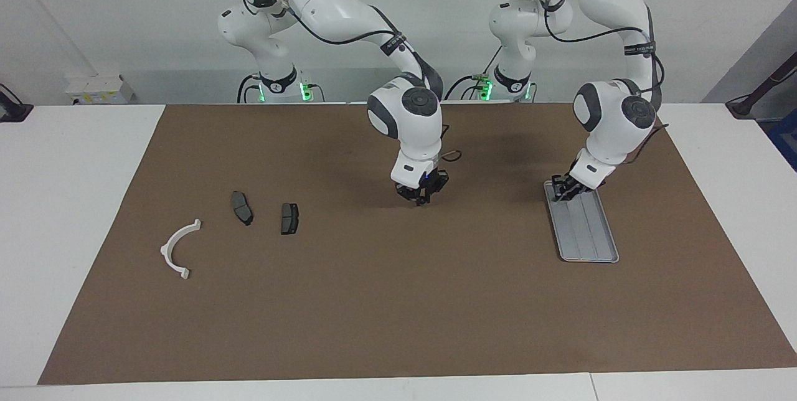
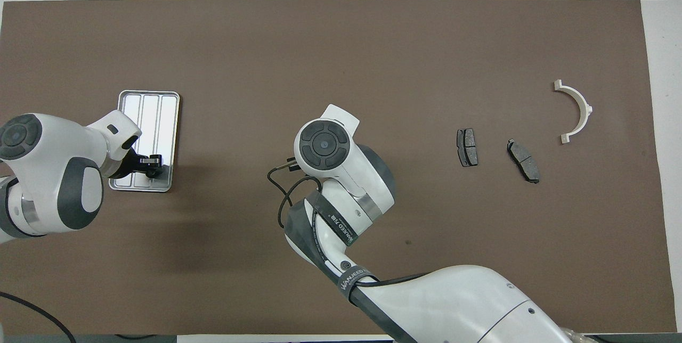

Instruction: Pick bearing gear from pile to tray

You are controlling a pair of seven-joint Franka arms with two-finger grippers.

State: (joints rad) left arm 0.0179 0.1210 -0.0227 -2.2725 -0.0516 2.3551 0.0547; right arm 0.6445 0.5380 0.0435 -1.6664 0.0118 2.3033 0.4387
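Note:
The pile lies toward the right arm's end of the mat: a white half-ring bracket (image 1: 179, 248) (image 2: 575, 111) and two dark grey brake pads (image 1: 241, 208) (image 1: 289, 218) (image 2: 467, 147) (image 2: 523, 160). No bearing gear shows clearly. The silver-grey tray (image 1: 590, 236) (image 2: 149, 111) lies toward the left arm's end. My left gripper (image 1: 565, 189) (image 2: 151, 165) is low over the tray's end nearest the robots. My right gripper (image 1: 422, 195) is low over bare mat at the table's middle. In the overhead view its own wrist hides it. Both grippers most likely hold something.
A brown mat (image 1: 398, 301) covers most of the white table. A tiny dark speck (image 2: 407, 242) lies on the mat, nearer to the robots than the brake pads. The right arm's forearm (image 2: 426, 300) spans the mat's edge nearest the robots.

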